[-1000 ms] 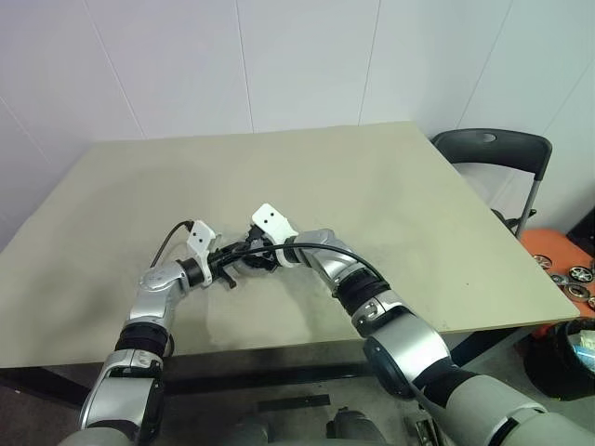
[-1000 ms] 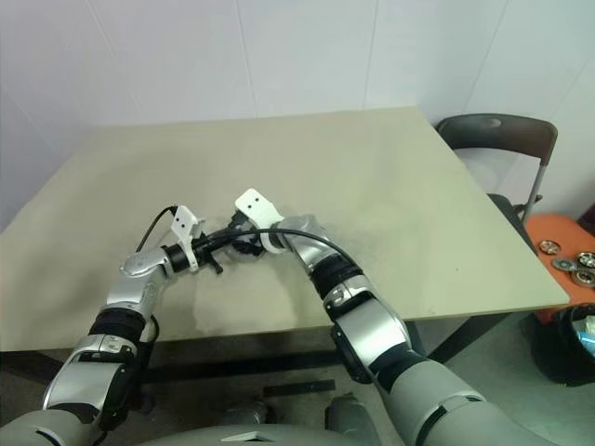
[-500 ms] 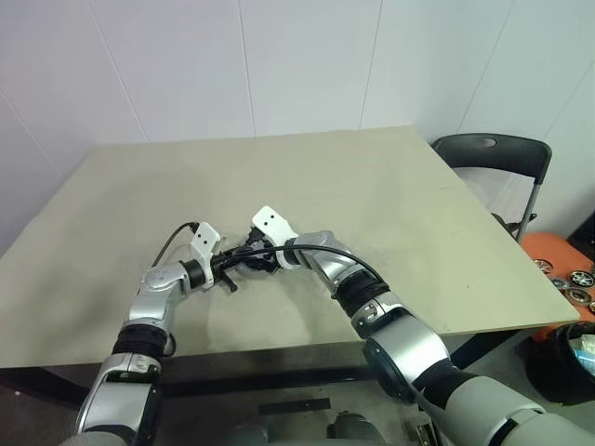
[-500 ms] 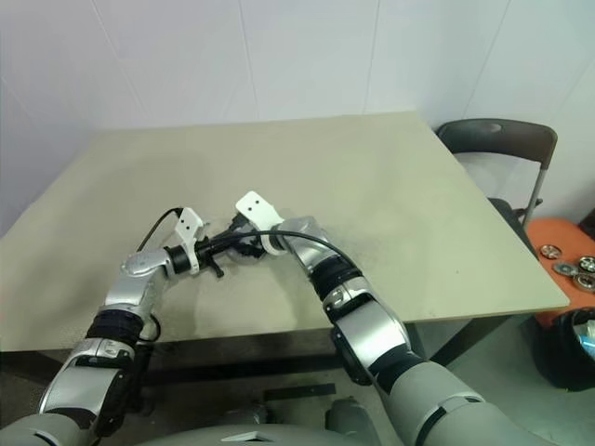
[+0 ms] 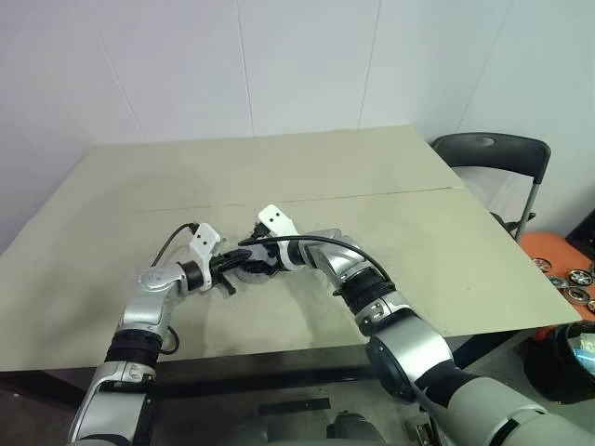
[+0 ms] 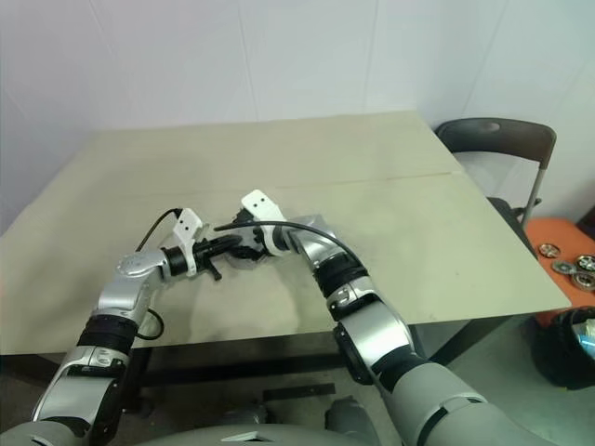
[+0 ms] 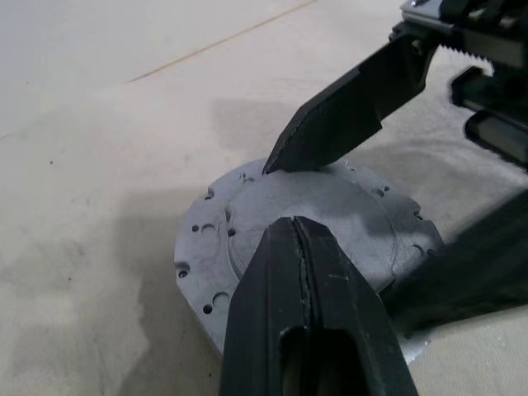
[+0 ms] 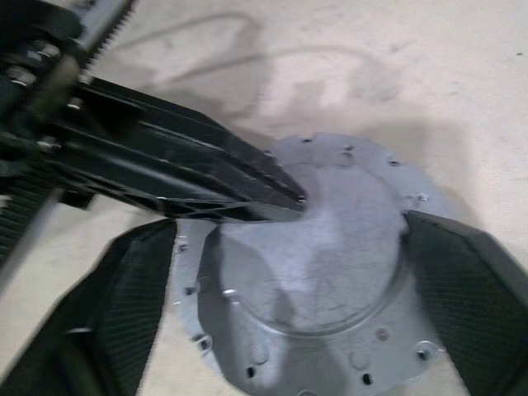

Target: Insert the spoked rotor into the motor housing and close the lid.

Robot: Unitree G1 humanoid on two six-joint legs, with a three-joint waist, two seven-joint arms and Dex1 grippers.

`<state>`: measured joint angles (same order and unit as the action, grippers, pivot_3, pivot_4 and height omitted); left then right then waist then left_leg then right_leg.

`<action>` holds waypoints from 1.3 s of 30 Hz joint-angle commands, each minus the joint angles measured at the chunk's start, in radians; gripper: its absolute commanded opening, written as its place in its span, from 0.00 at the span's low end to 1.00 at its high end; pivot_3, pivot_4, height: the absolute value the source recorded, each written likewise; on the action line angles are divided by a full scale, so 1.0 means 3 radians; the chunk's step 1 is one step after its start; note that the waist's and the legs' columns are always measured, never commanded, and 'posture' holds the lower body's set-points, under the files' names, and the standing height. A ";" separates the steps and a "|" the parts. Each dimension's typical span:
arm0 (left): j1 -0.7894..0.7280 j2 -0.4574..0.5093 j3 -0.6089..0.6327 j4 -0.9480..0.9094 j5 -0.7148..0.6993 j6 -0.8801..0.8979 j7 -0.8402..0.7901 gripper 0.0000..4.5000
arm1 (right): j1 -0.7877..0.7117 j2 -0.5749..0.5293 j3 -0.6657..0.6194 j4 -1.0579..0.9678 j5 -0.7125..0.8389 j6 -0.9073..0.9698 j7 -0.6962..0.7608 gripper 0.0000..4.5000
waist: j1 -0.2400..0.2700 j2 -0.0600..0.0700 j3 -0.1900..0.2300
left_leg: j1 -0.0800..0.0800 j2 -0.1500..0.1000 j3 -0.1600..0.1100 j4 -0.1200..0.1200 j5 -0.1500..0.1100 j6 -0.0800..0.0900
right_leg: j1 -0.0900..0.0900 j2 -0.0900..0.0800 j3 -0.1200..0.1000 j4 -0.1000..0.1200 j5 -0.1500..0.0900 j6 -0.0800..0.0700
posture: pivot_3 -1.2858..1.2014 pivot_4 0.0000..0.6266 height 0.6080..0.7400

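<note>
The lid (image 7: 330,219), a round grey disc with a raised centre and small holes around its edge, lies face-up on the table between my two hands. My left gripper (image 7: 294,224) is shut, its joined tips resting on the lid's raised middle. My right gripper (image 8: 289,227) is open, with one finger (image 8: 107,322) on each side of the lid and nothing clamped between them. In the left wrist view a right fingertip (image 7: 330,124) touches the lid's far edge. The motor housing and the spoked rotor are hidden, and I cannot tell what lies under the lid.
The beige table (image 5: 390,195) has a thin seam line across it. A dark folding chair (image 5: 493,153) stands off its right edge. Beyond it, an orange tray (image 5: 562,265) with small wheel parts and a dark bin (image 5: 567,358) sit on the floor.
My right gripper's fingers have spread wider around the lid. My left gripper has stayed shut on the lid's middle. The head view has shifted slightly.
</note>
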<state>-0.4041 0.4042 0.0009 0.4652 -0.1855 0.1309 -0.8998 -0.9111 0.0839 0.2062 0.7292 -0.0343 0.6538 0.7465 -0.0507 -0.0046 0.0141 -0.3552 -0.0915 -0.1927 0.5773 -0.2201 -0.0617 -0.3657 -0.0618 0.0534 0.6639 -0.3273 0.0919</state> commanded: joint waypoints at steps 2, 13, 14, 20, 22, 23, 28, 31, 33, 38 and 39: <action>0.0153 -0.0025 -0.0196 0.0022 0.0107 0.0172 -0.0018 0.00 | 0.0071 0.0068 0.0106 -0.0207 0.0248 0.0144 0.0443 0.99 | -0.0011 -0.0001 -0.0001 | 0.0001 0.0001 0.0000 0.0001 0.0000 0.0000 | 0.0001 0.0000 0.0000 0.0001 0.0000 0.0000 | 0.52 0.00 1.00; 0.0225 0.0017 -0.0204 -0.0102 0.0100 0.0231 -0.0033 0.00 | -0.0115 0.0032 -0.0302 -0.0053 0.0432 0.0157 0.0294 0.99 | -0.0080 -0.0001 -0.0002 | -0.0001 0.0004 -0.0001 0.0001 0.0000 0.0000 | -0.0002 0.0003 0.0000 0.0002 0.0000 0.0000 | 0.52 0.00 1.00; 0.0225 0.0021 -0.0208 -0.0107 0.0101 0.0233 -0.0035 0.00 | -0.0156 0.0020 -0.0361 0.0020 0.0444 0.0139 0.0241 0.99 | -0.0078 -0.0001 -0.0002 | -0.0001 0.0004 -0.0001 0.0001 0.0000 0.0000 | -0.0001 0.0002 0.0000 0.0002 0.0000 0.0000 | 0.52 0.00 1.00; 0.0198 0.0068 -0.0239 -0.0125 0.0098 0.0262 -0.0105 0.00 | -0.0351 -0.0130 -0.0488 0.0355 0.0463 0.0007 0.0129 0.99 | -0.0063 0.0000 -0.0001 | 0.0000 0.0002 -0.0002 0.0003 0.0000 0.0000 | 0.0000 0.0001 -0.0001 0.0003 0.0000 0.0000 | 0.52 0.00 1.00; 0.0189 0.0075 -0.0243 -0.0125 0.0100 0.0263 -0.0119 0.00 | -0.0394 -0.0161 -0.0504 0.0454 0.0445 -0.0091 0.0051 0.99 | -0.0063 0.0000 -0.0001 | 0.0000 0.0002 -0.0002 0.0004 0.0000 0.0000 | 0.0001 0.0001 -0.0001 0.0004 0.0000 0.0000 | 0.52 0.00 1.00; 0.0186 0.0076 -0.0244 -0.0125 0.0099 0.0262 -0.0122 0.00 | -0.0414 -0.0173 -0.0505 0.0498 0.0433 -0.0137 0.0017 0.99 | -0.0063 0.0000 -0.0001 | 0.0000 0.0002 -0.0002 0.0004 0.0000 0.0000 | 0.0001 0.0001 -0.0001 0.0004 0.0001 0.0000 | 0.52 0.00 1.00; 0.0180 0.0076 -0.0248 -0.0130 0.0097 0.0257 -0.0132 0.00 | -0.0480 -0.0202 -0.0547 0.0591 0.0522 -0.0166 0.0067 0.99 | -0.0068 0.0000 -0.0001 | -0.0001 0.0002 -0.0003 0.0004 0.0000 0.0000 | 0.0001 0.0001 -0.0001 0.0004 0.0001 0.0000 | 0.52 0.00 1.00; 0.0191 0.0071 -0.0255 -0.0141 0.0097 0.0253 -0.0132 0.00 | -0.0508 -0.0236 -0.0608 0.0605 0.0607 -0.0037 0.0163 0.99 | -0.0065 0.0000 -0.0001 | -0.0001 0.0002 -0.0003 0.0004 0.0000 0.0000 | 0.0001 0.0001 -0.0001 0.0004 0.0001 0.0000 | 0.52 0.00 1.00; 0.0203 0.0071 -0.0256 -0.0154 0.0095 0.0255 -0.0132 0.00 | -0.0561 -0.0292 -0.0717 0.0653 0.0714 0.0135 0.0186 0.99 | -0.0064 0.0000 -0.0001 | -0.0001 0.0002 -0.0003 0.0004 0.0000 0.0000 | 0.0001 0.0001 -0.0001 0.0004 0.0001 0.0000 | 0.52 0.00 1.00; 0.0251 0.0117 -0.0258 -0.0210 0.0101 0.0239 -0.0168 0.00 | -0.0665 -0.0490 -0.0931 0.0793 0.0885 0.0660 0.0097 0.99 | -0.0057 0.0000 -0.0001 | -0.0002 0.0000 -0.0004 0.0006 0.0000 0.0000 | 0.0002 0.0000 -0.0002 0.0004 0.0001 0.0000 | 0.52 0.00 1.00; 0.0251 0.0122 -0.0249 -0.0219 0.0093 0.0243 -0.0174 0.00 | -0.0662 -0.0520 -0.0933 0.0787 0.0893 0.0757 0.0095 0.99 | -0.0058 0.0000 -0.0001 | -0.0002 0.0000 -0.0004 0.0006 0.0000 0.0000 | 0.0002 -0.0001 -0.0002 0.0004 0.0001 0.0000 | 0.52 0.00 1.00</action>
<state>-0.3572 0.4311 -0.0273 0.3664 -0.1858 0.1695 -0.9367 -1.0787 -0.0661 -0.0561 0.9711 0.2044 0.8394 0.7777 -0.0680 -0.0045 0.0138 -0.3558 -0.0914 -0.1939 0.5790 -0.2200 -0.0617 -0.3651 -0.0620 0.0528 0.6651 -0.3272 0.0919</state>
